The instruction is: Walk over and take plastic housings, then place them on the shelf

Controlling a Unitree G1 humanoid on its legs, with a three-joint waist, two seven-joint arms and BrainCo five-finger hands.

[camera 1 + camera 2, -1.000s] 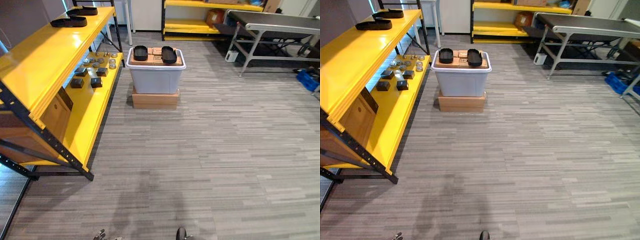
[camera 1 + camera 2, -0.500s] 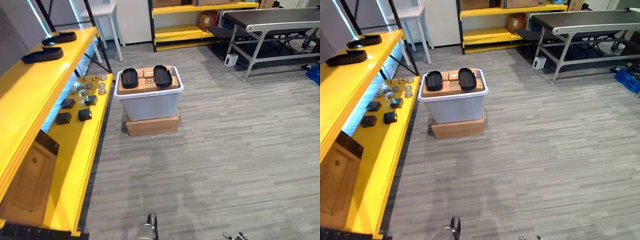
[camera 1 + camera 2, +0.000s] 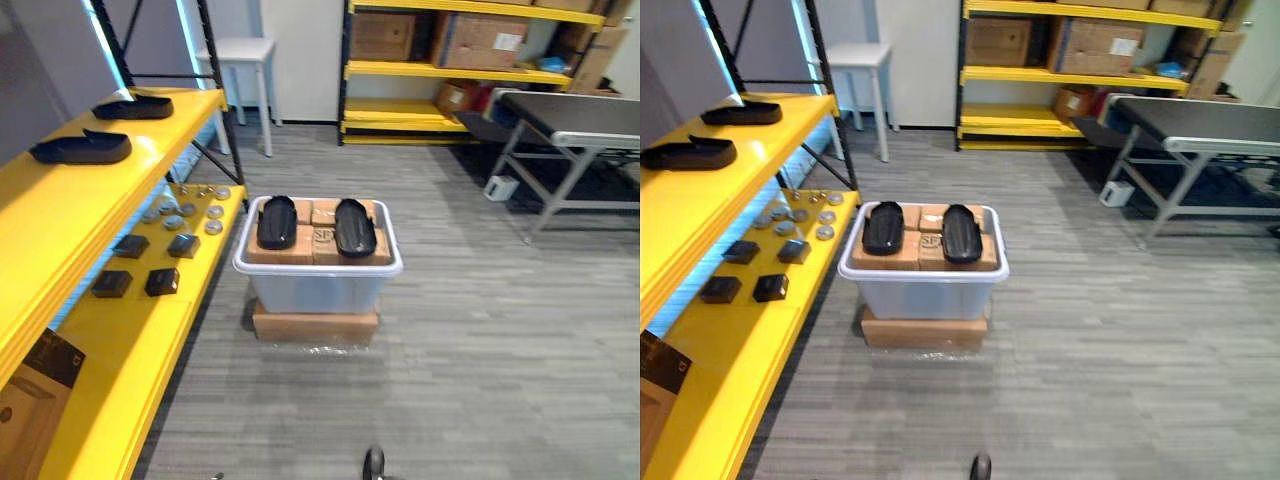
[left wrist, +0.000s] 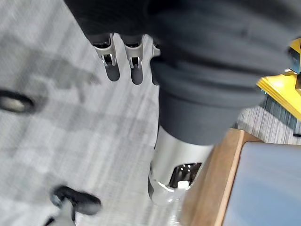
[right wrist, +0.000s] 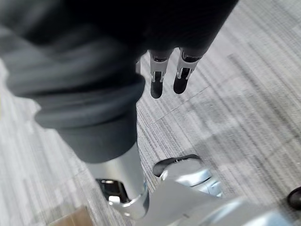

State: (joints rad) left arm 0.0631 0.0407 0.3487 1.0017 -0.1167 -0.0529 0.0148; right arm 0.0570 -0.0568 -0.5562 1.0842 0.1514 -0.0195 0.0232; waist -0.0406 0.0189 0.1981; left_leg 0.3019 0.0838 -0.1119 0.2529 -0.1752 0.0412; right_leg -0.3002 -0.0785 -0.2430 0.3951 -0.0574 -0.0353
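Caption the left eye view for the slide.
Two black housings lie on boxes in a grey bin beside a yellow shelf holding two more.

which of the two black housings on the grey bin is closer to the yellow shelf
The left housing, on the grey bin's side facing the yellow shelf; the right housing lies on the side away from it.

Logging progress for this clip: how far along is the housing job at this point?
Done: two black housings already lie on the yellow shelf, top level. In hand: nothing; the left hand and right hand hang open above the floor. Left: two more housings lie on the boxes in the grey bin ahead.
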